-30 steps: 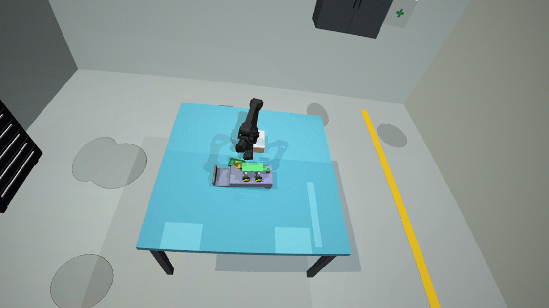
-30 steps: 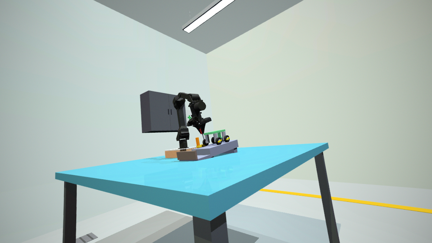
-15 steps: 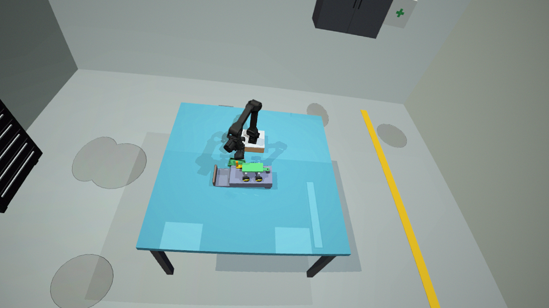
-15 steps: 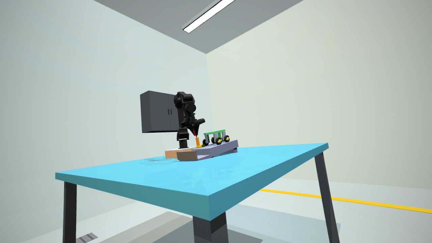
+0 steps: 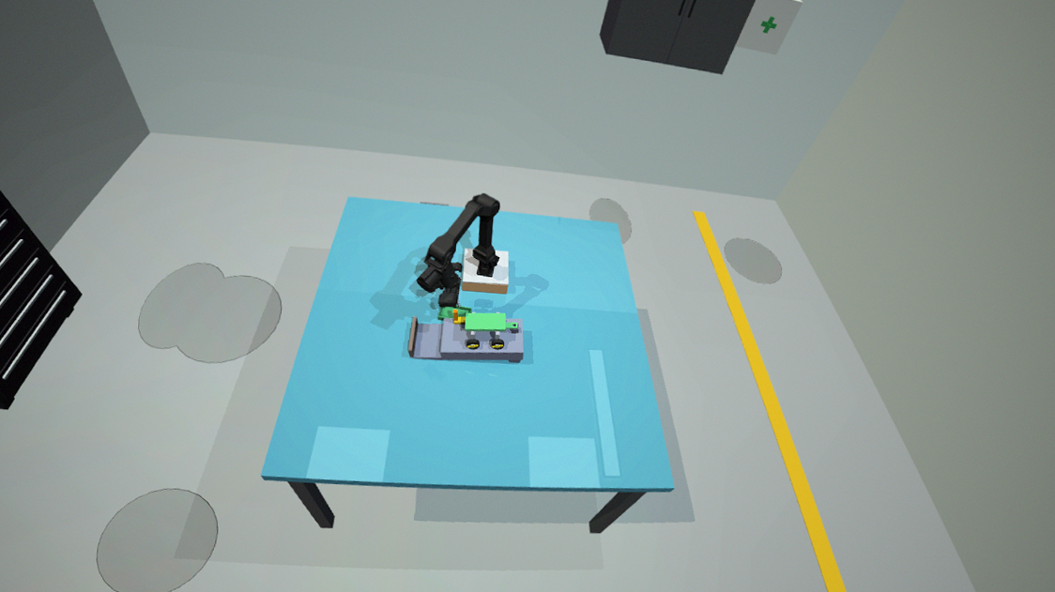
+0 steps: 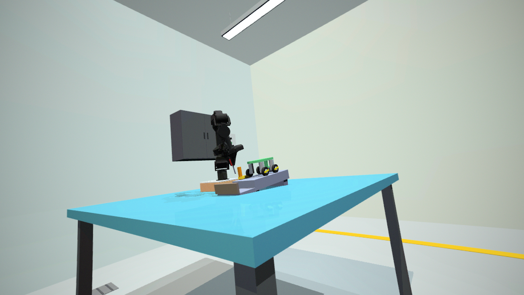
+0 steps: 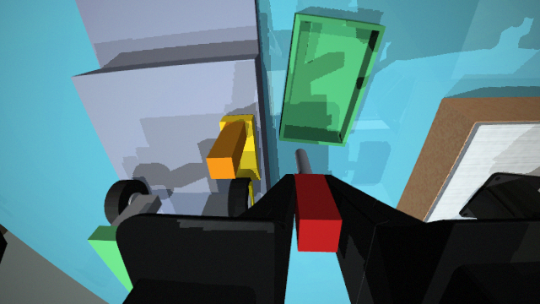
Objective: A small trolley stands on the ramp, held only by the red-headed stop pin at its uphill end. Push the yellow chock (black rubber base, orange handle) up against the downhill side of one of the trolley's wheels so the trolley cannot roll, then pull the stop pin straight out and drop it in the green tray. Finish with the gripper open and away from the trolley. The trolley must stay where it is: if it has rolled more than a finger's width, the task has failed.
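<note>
My gripper point(image 5: 448, 296) point(image 6: 231, 159) point(image 7: 307, 182) is shut on the stop pin point(image 6: 230, 162) point(image 7: 318, 234) by its red head. The grey shank points down, clear of the ramp and short of the green tray point(image 5: 443, 314) point(image 7: 291, 80) in the wrist view. The tray lies beside the ramp's lower part. The yellow chock point(image 5: 455, 315) point(image 6: 240, 171) point(image 7: 224, 156), orange handle up, sits on the ramp point(image 5: 453, 348) point(image 6: 272, 177) point(image 7: 169, 93) and appears to touch the near wheel's downhill side. The green-topped trolley point(image 5: 485, 321) point(image 6: 260, 160) point(image 7: 102, 233) stands uphill of it; fingers hide part of it in the wrist view.
A brown end board point(image 5: 412, 335) point(image 6: 226, 189) stands at the ramp's foot. The arm's base stands on a wood-sided block point(image 5: 484, 286) point(image 6: 207, 187) point(image 7: 430, 148) with a white top, behind the ramp. The blue table point(image 5: 372, 391) point(image 6: 190, 220) carries everything.
</note>
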`<action>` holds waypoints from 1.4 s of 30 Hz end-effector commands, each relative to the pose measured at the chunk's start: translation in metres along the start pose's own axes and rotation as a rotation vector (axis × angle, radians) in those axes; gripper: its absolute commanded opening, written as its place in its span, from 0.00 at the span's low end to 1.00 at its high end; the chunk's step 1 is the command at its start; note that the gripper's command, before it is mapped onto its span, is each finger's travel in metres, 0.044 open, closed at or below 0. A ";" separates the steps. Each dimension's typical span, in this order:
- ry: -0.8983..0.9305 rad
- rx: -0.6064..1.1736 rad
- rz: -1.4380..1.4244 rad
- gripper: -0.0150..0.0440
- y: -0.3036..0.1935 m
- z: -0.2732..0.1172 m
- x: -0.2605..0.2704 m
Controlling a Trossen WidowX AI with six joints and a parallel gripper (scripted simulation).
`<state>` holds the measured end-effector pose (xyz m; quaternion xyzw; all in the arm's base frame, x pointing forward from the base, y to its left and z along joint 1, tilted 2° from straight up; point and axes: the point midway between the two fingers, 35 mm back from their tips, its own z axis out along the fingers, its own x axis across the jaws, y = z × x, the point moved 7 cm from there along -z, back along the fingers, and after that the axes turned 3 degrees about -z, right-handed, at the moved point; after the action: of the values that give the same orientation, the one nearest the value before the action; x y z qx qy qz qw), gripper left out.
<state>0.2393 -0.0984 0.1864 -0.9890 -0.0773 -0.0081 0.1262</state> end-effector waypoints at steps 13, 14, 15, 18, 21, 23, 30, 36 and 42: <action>0.052 -0.074 0.451 0.25 -0.008 0.000 -0.004; 0.057 -0.078 0.482 0.25 -0.008 0.000 -0.004; 0.062 -0.082 0.513 0.25 -0.009 0.000 -0.004; 0.078 -0.092 0.607 0.25 -0.011 0.000 -0.005; 0.096 -0.101 0.700 0.25 -0.012 0.000 -0.006; 0.109 -0.106 0.762 0.25 -0.013 0.000 -0.006; 0.123 -0.135 0.971 0.25 -0.017 0.001 -0.005; 0.141 -0.160 1.149 0.25 -0.020 0.002 -0.004; 0.168 -0.183 1.327 0.25 -0.023 0.003 -0.002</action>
<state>0.2333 -0.0768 0.1891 -0.8476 0.5295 -0.0092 0.0330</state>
